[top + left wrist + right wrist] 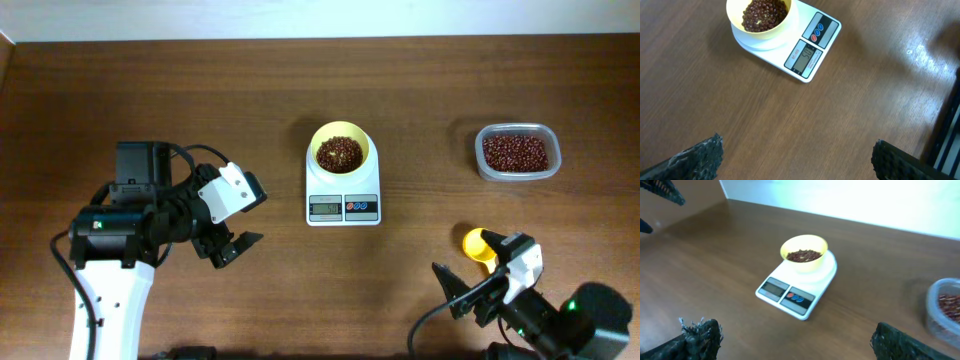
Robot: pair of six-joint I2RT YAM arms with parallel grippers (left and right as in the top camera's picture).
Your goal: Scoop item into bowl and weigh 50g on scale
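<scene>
The pale-yellow bowl (pixel 341 149) stands on the white scale (pixel 343 205) at the table's middle, with red-brown beans (pixel 339 153) inside. The bowl (pixel 762 17) and scale (pixel 807 52) also show in the left wrist view, and the bowl (pixel 804 252) and scale (pixel 795 290) in the right wrist view. My left gripper (pixel 229 246) is open and empty, left of the scale. My right gripper (pixel 462 291) is open and empty near the front right edge. Its fingers (pixel 795 340) and the left fingers (pixel 797 160) frame bare wood.
A clear plastic container (pixel 517 152) of beans sits at the right back, also in the right wrist view (pixel 944 311). A yellow scoop (pixel 478 244) lies on the table just beside my right gripper.
</scene>
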